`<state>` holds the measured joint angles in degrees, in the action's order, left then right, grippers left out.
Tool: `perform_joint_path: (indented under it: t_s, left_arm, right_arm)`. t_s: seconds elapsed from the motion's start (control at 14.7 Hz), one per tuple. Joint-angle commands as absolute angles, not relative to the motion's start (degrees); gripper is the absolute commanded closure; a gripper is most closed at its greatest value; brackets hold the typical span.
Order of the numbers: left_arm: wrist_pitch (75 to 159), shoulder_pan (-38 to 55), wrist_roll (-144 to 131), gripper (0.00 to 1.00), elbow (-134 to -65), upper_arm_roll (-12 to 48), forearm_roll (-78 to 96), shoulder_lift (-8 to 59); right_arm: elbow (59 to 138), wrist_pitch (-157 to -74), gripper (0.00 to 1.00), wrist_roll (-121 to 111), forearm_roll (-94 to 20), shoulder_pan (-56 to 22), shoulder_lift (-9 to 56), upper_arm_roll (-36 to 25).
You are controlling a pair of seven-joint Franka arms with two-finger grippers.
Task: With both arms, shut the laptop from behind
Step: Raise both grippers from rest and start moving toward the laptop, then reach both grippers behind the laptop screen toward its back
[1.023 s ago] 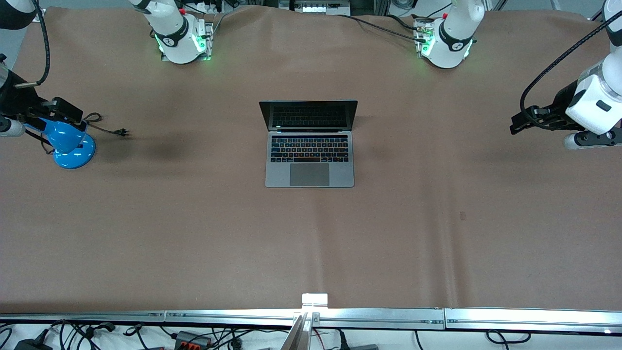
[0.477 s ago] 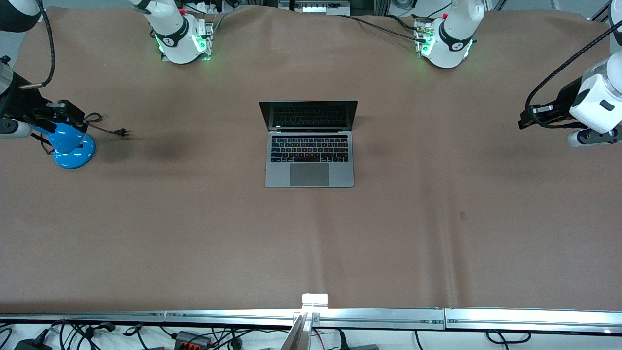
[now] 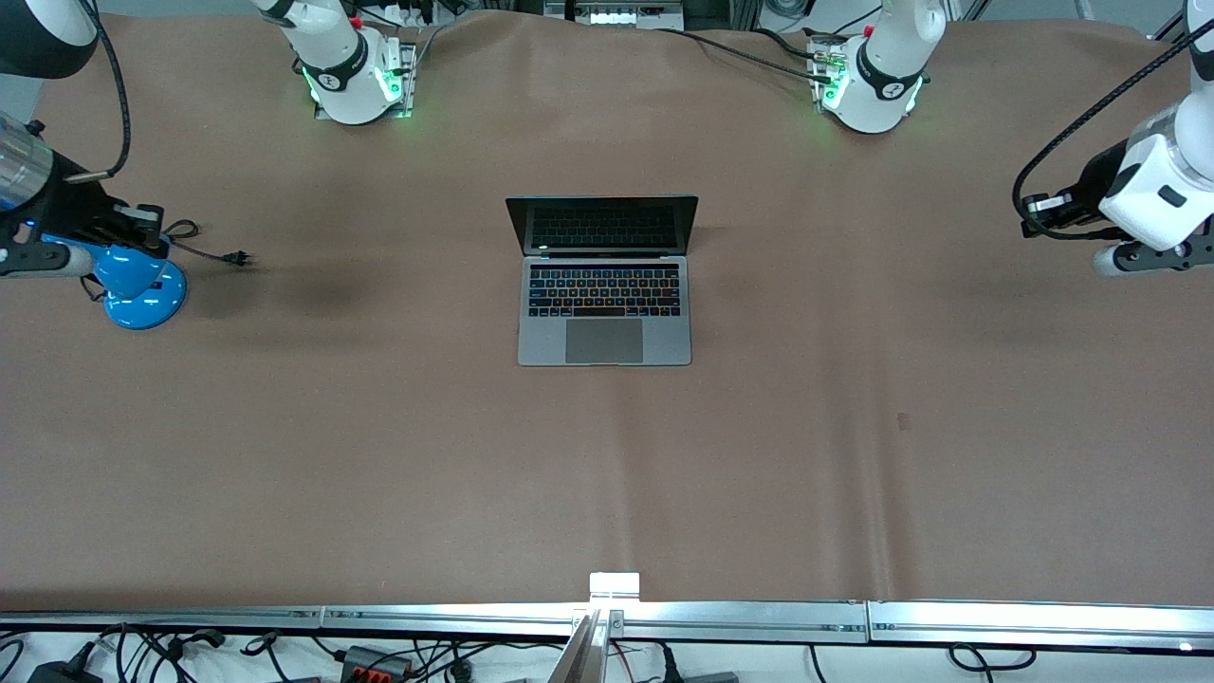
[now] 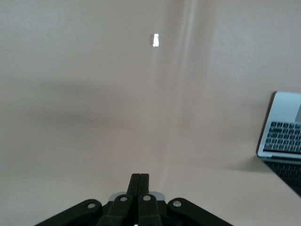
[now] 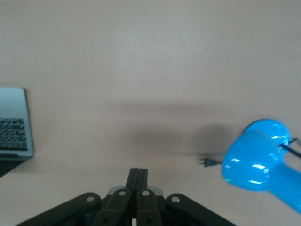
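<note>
The grey laptop (image 3: 604,285) sits open in the middle of the table, its dark screen upright and facing the front camera. Its corner shows in the left wrist view (image 4: 284,134) and in the right wrist view (image 5: 14,125). My left gripper (image 3: 1036,204) hangs in the air over the left arm's end of the table, fingers shut and empty (image 4: 140,178). My right gripper (image 3: 147,216) hangs over the right arm's end, above a blue lamp, fingers shut and empty (image 5: 138,173). Both are well away from the laptop.
A blue desk lamp (image 3: 137,280) stands at the right arm's end of the table, its black cord and plug (image 3: 237,256) trailing toward the laptop; it also shows in the right wrist view (image 5: 258,162). A brown cloth (image 3: 607,474) covers the table.
My left gripper has barely moved. My right gripper has shifted a little toward the laptop over the lamp. The laptop has not moved.
</note>
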<state>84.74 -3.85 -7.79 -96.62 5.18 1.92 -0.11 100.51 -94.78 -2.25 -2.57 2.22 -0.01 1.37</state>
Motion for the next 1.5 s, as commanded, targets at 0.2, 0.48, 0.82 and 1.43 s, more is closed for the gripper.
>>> perform_joint_path:
  t_s: [0.2,0.48,0.82,1.43]
  left_arm:
    - [81.04,-2.73,-4.66,0.99,-97.82,8.43,9.12,-0.09]
    - [79.80,-2.90,-5.27,0.99,-102.02,11.67,16.24,-0.70]
    - [87.60,-2.90,-5.54,0.99,-114.05,17.92,24.77,-5.53]
    - [111.17,-2.90,-6.93,1.00,-129.46,34.62,36.12,-4.85]
  right_arm:
    - [100.11,-86.33,1.00,0.97,-12.73,1.06,3.68,1.41]
    - [100.55,-84.64,1.00,0.70,-14.94,-6.13,5.27,1.41]
    - [106.77,-84.11,1.00,1.40,-23.53,-13.26,7.55,1.41]
    - [112.22,-90.51,1.00,12.11,-29.53,-28.90,8.45,1.41]
